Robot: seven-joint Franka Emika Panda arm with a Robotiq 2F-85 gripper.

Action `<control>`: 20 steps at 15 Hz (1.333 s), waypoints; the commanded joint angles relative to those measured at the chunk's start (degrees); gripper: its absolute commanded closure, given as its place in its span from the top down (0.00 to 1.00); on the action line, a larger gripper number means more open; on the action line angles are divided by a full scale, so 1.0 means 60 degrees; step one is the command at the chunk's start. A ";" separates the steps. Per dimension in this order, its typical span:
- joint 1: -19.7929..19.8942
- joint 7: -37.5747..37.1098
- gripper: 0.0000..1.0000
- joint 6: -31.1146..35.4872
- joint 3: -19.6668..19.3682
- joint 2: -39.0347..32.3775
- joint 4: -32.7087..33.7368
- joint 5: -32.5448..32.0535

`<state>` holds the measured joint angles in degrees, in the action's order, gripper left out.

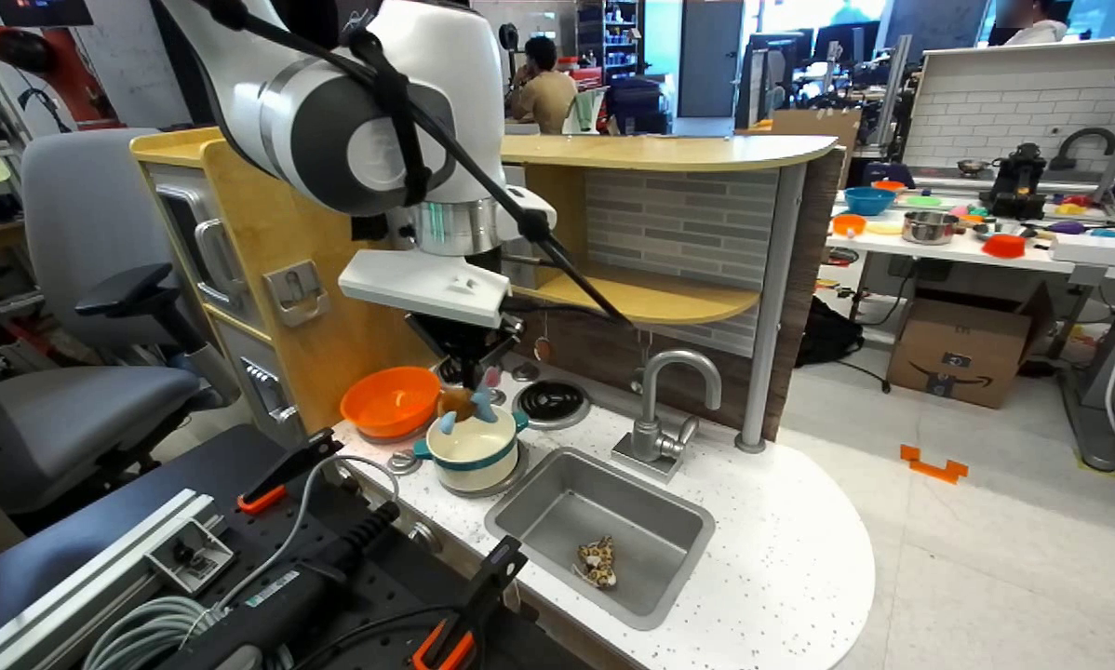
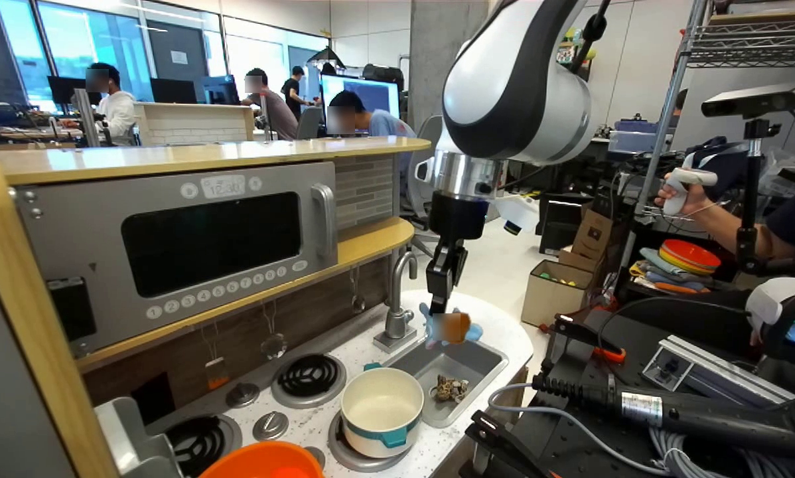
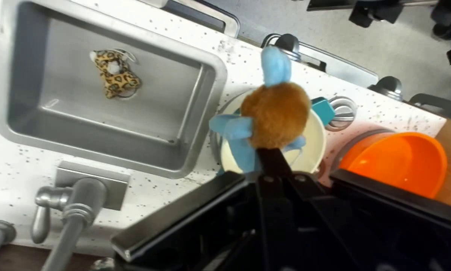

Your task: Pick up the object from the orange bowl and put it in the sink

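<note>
My jaws: closed on the blue-and-brown plush toy (image 3: pixel 276 113), tips only, at one edge. Toy in the air, clear of the orange bowl (image 1: pixel 390 402), not yet in the sink (image 3: pixel 165 86); wrist view lines it up with the pale pot (image 3: pixel 316 146). Open early and it may well drop in there. Shallow pinch on soft plush could slip mid-carry. Travel low, limbs might snag the pot's rim; swing wide, I could knock the faucet (image 1: pixel 649 437).

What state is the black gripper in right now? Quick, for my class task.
Gripper: closed, holding the round brown plush toy with light blue limbs.
</note>
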<state>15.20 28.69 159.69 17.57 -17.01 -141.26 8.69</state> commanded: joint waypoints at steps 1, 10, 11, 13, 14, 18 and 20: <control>-0.0194 -0.0151 0.00 -0.0128 -0.0944 -0.0002 0.0025 -0.0078; -0.0140 -0.0571 0.00 -0.0223 -0.2387 -0.1825 0.0981 -0.0457; -0.0135 -0.0635 0.00 -0.0244 -0.2431 -0.2093 0.1169 -0.0477; -0.0097 -0.0679 0.00 -0.0219 -0.2400 -0.2691 0.1595 -0.0497; -0.0111 -0.0708 0.00 -0.0218 -0.2385 -0.2953 0.1793 -0.0541; -0.0123 -0.0673 0.00 0.0001 -0.2127 -0.3803 0.2577 -0.0807; -0.0263 -0.0755 0.00 0.0030 -0.2069 -0.4174 0.3019 -0.0999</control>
<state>14.50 25.91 159.64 4.53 -38.46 -127.62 5.03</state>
